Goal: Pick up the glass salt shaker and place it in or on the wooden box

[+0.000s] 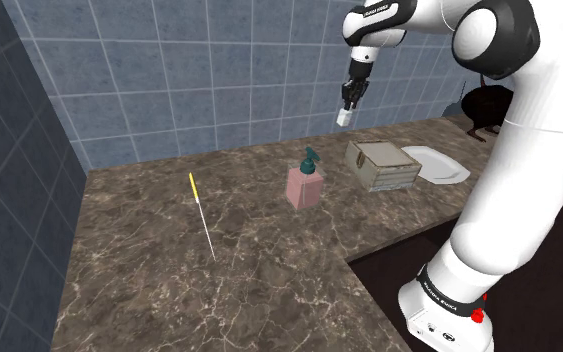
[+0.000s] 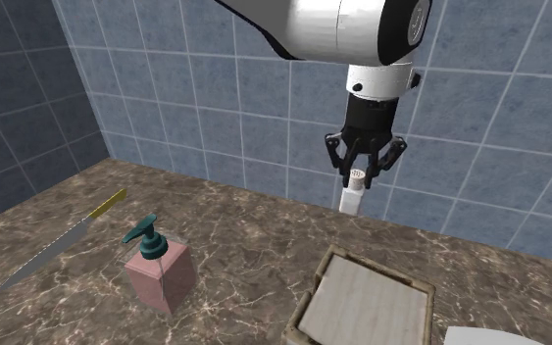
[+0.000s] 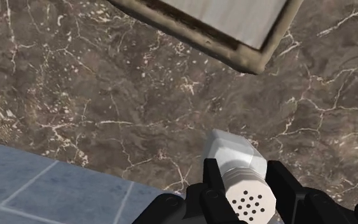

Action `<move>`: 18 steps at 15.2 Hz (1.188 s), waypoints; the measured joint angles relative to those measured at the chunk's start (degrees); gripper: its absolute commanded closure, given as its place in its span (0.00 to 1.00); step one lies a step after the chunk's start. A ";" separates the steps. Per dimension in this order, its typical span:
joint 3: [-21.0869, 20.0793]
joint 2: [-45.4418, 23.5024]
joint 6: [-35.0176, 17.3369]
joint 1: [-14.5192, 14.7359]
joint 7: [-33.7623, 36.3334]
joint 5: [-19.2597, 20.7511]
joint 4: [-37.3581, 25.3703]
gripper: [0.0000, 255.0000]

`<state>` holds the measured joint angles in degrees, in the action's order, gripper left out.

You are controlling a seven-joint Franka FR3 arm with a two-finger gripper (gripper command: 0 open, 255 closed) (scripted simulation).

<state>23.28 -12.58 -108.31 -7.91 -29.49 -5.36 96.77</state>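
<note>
End effector [image 2: 362, 179] clasps the white salt shaker [image 2: 352, 202] at its perforated cap, upright in the air above the marbled counter [image 2: 244, 235], near the box [image 2: 367, 299]

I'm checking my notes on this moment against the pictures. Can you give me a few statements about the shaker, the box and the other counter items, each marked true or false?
1. The gripper is shut on the salt shaker, above the counter. True.
2. The shaker sits in the box. False: it hangs in the air, clear of the box.
3. The soap dispenser lies on its side. False: it stands upright on the counter.
4. A white plate lies beside the box. True.
</note>
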 measured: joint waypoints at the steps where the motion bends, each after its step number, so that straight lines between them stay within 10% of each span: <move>1: 0.03 0.15 0.79 0.00 0.07 0.09 -0.65 1.00; 9: 0.16 0.31 6.50 -0.17 0.29 0.26 -6.22 1.00; 18: 1.37 18.76 6.35 -0.19 0.32 7.83 10.83 1.00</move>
<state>24.65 6.18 -101.96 -8.10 -29.17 2.47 107.61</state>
